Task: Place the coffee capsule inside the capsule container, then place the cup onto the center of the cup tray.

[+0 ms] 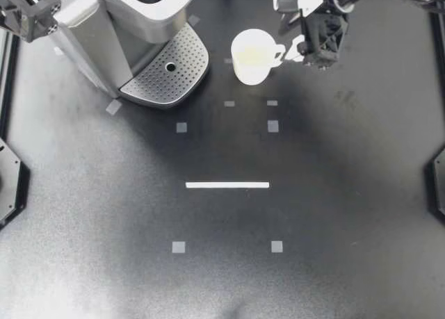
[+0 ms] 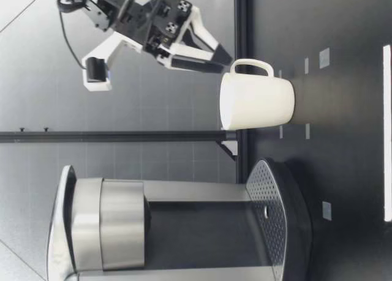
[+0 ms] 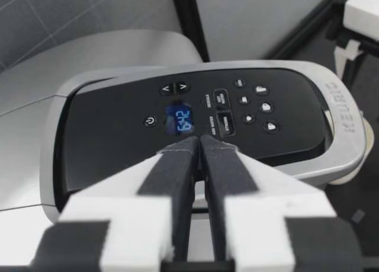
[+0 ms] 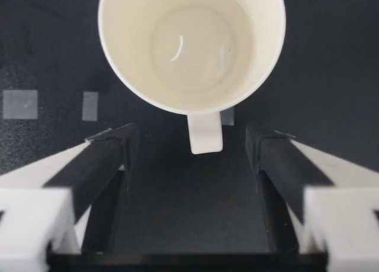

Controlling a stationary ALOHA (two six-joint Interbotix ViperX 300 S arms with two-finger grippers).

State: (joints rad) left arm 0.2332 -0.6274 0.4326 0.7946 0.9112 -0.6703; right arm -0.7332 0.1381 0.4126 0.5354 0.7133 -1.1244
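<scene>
1. Top view: the frame edge cuts off the coffee machine (image 1: 132,27), and you see only a stub of my left arm (image 1: 28,13).
2. Left wrist view: the icons on the control panel (image 3: 118,124) are too small for you to read, and my left gripper (image 3: 198,143) covers its near edge.
3. Right wrist view: the far rim of the cup (image 4: 192,47) runs out of frame.

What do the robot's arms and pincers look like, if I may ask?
The left arm and right arm are black, blocky links. The right pincer and left pincer have white plastic fingers faced with black pads. A thin black cable loops along the right arm.
</scene>
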